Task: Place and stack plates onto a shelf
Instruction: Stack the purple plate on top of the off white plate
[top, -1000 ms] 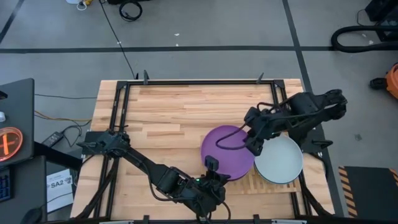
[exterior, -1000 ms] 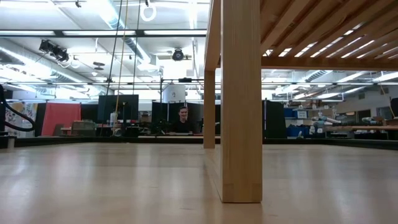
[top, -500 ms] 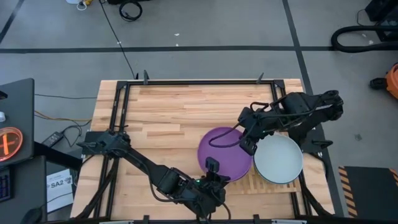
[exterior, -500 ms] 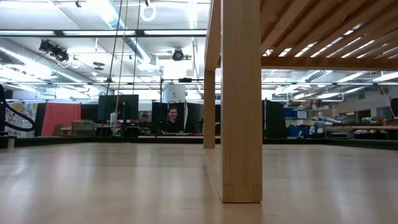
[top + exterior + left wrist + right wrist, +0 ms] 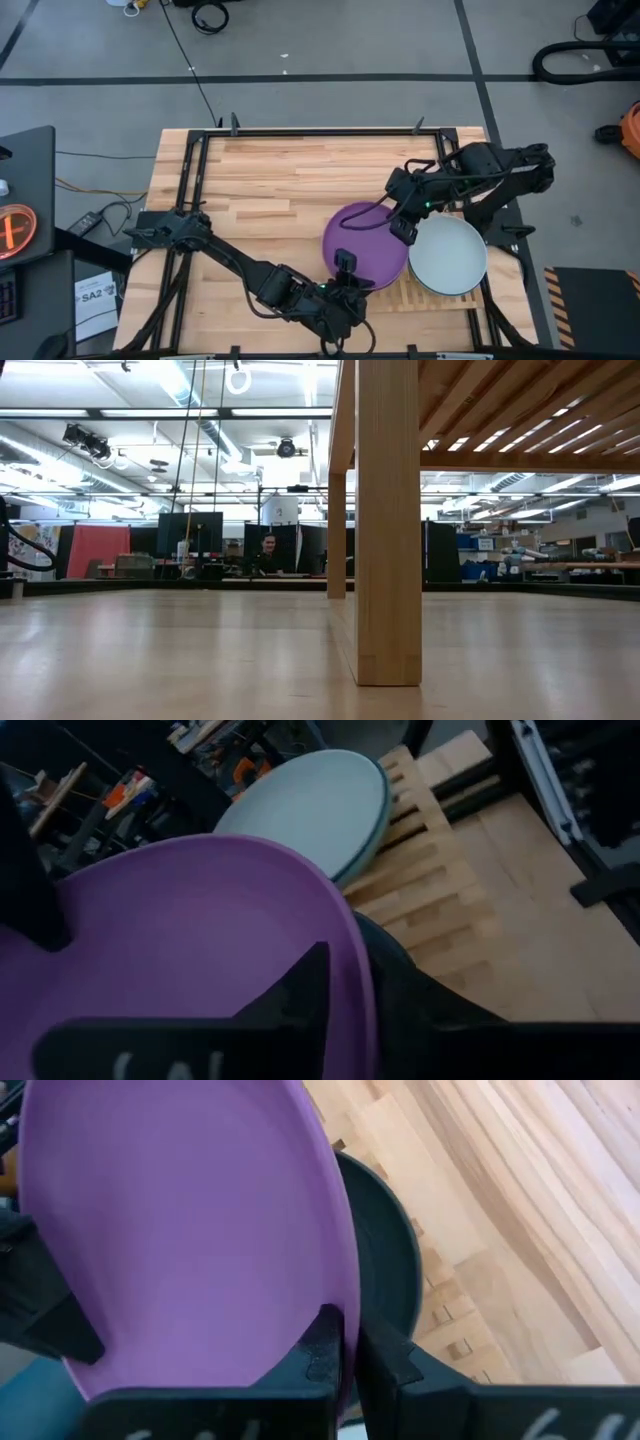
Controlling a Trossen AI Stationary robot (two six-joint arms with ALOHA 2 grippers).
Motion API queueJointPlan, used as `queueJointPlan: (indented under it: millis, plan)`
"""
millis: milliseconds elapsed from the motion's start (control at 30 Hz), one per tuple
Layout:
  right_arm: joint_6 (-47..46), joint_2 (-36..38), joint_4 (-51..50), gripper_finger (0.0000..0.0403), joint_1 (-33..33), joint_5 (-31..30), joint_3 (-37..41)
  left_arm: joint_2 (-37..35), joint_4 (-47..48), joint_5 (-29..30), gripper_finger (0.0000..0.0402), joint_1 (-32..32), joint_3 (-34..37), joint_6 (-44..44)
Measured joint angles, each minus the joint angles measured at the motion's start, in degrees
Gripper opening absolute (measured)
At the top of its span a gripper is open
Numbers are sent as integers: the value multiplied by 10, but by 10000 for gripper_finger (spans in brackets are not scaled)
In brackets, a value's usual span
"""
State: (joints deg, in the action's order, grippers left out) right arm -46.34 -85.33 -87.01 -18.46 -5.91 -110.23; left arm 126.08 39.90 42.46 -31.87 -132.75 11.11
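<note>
- Our right gripper pinches the purple plate (image 5: 365, 246), keeping it level, as the left gripper opens on the opposite rim.
- We hold it over a dark plate (image 5: 385, 1280) on the shelf (image 5: 440, 297), beside the pale plate (image 5: 448, 256), apparently for stacking.

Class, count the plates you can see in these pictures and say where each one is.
3. The purple plate is held by the right pincer above a dark plate on the shelf; a pale plate lies beside them. More may be hidden underneath.

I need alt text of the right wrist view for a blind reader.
A purple plate fills most of the picture, its rim pinched by the right tool. Under it lies a dark plate on the slatted wooden shelf, with the table beyond.
</note>
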Motion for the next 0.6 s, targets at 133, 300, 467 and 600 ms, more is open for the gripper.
queueJointPlan:
  millis: [133,300,467,600]
  plan:
    - [5,21,-8,21,10,7,0,0,-18,6,103,2,0,-13]
    - [17,59,-40,19,13,11,5,0,-27,-23,142,2,-1,-17]
    - [12,100,-34,19,0,36,10,0,-27,-50,156,1,-1,-17]
    - [17,132,-34,19,-16,62,10,0,-26,-50,157,-1,-1,-17]
